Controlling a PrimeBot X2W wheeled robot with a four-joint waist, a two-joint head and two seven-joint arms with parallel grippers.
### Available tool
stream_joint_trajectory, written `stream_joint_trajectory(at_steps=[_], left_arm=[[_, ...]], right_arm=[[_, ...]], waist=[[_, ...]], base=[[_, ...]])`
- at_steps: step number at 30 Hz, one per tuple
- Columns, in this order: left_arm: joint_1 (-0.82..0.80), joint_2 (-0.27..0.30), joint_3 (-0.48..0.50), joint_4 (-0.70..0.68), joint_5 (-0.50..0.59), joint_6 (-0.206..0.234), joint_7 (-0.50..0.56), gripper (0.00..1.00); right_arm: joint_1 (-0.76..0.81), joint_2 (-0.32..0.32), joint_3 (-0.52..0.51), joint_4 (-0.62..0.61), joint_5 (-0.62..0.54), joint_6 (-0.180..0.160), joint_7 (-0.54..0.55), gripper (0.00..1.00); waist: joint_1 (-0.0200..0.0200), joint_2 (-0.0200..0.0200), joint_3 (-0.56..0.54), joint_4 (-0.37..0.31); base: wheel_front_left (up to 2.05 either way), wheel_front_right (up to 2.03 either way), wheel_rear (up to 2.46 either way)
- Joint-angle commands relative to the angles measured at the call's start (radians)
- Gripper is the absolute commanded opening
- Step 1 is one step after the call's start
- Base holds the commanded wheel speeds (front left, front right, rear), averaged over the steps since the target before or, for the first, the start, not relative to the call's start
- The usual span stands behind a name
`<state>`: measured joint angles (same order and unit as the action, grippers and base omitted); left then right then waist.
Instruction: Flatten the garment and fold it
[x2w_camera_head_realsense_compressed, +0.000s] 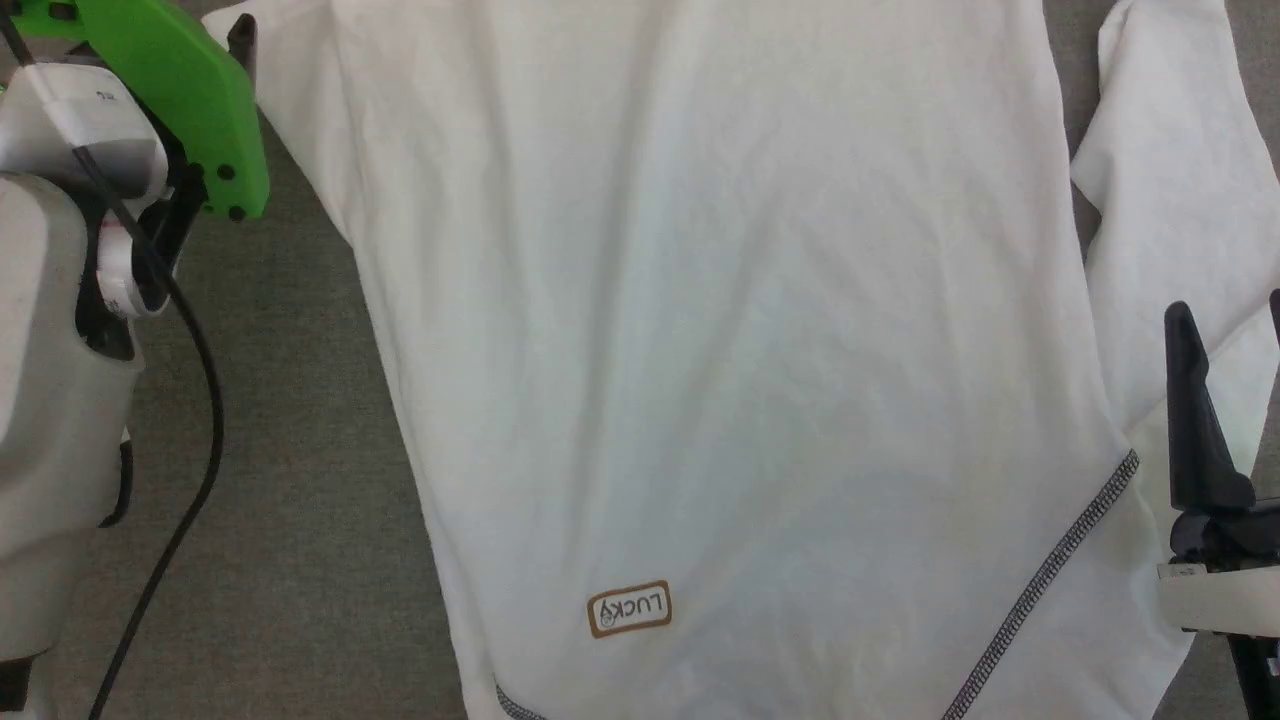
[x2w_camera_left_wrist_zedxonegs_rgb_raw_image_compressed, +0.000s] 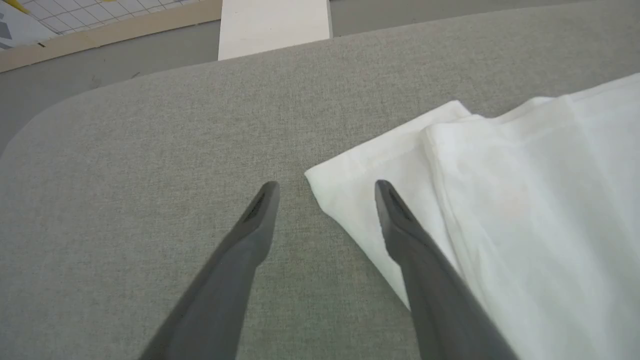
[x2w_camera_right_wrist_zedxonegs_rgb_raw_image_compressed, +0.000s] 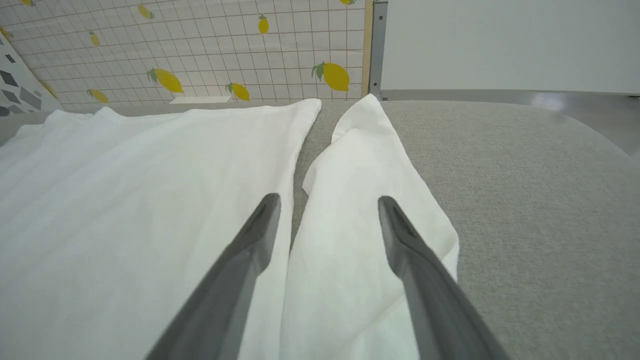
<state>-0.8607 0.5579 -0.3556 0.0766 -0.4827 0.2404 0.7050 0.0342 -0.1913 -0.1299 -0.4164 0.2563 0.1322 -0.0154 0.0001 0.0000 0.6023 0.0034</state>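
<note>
The garment is a white shirt spread flat over the grey fabric table. Its "LUCKY" patch lies near the bottom, and a grey stitched seam runs at the lower right. My left gripper is open just above the table, straddling the corner of a folded sleeve end. One of its fingers shows at the garment's upper left edge. My right gripper is open over the other sleeve, beside the shirt body. It holds nothing.
A black cable hangs along my pale left arm, which carries a green part. The table's rounded edge lies beyond the left gripper. A lemon-patterned wall and a white panel stand behind the table.
</note>
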Motion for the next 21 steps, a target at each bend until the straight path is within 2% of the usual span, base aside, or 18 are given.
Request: stream_joint_trajectory(at_steps=[1,8,12,13,14,16,21], left_arm=[[-0.01,0.013,0.003,0.006,-0.003,0.014,0.008,1.0],[0.011,0.028,0.029,0.033,-0.016,0.047,0.022,1.0],[0.025,0.019,0.041,0.057,-0.041,0.047,0.018,1.0],[0.027,0.017,0.042,0.059,-0.047,0.044,0.018,0.64],[0.029,0.015,0.042,0.063,-0.056,0.036,0.016,0.0],[0.039,0.016,0.042,0.075,-0.073,0.019,0.018,0.0],[0.048,0.002,0.072,0.089,-0.102,0.013,-0.037,0.0]], right_arm=[[-0.025,-0.006,0.001,0.006,0.009,-0.002,-0.008,1.0],[-0.039,-0.02,-0.003,0.02,0.022,-0.002,-0.016,1.0],[-0.044,-0.026,-0.006,0.025,0.028,-0.002,-0.021,1.0],[-0.044,-0.027,-0.006,0.026,0.029,-0.002,-0.021,1.0],[-0.045,-0.029,-0.007,0.027,0.031,-0.002,-0.022,1.0],[-0.047,-0.033,-0.007,0.031,0.033,-0.002,-0.023,1.0],[-0.054,-0.038,-0.01,0.038,0.033,-0.002,-0.02,1.0]], waist=[[-0.0001,0.0,0.03,-0.025],[-0.0001,0.0,0.061,-0.043],[-0.0001,0.0,0.073,-0.045],[-0.0001,0.0,0.075,-0.045],[-0.0001,0.0,0.077,-0.045],[-0.0001,0.0,0.077,-0.046],[-0.0001,0.0,0.067,-0.041]], base=[[0.0,0.0,0.0],[0.0,0.0,0.0],[0.0,0.0,0.0],[0.0,0.0,0.0],[0.0,0.0,0.0],[0.0,0.0,0.0],[0.0,0.0,0.0]])
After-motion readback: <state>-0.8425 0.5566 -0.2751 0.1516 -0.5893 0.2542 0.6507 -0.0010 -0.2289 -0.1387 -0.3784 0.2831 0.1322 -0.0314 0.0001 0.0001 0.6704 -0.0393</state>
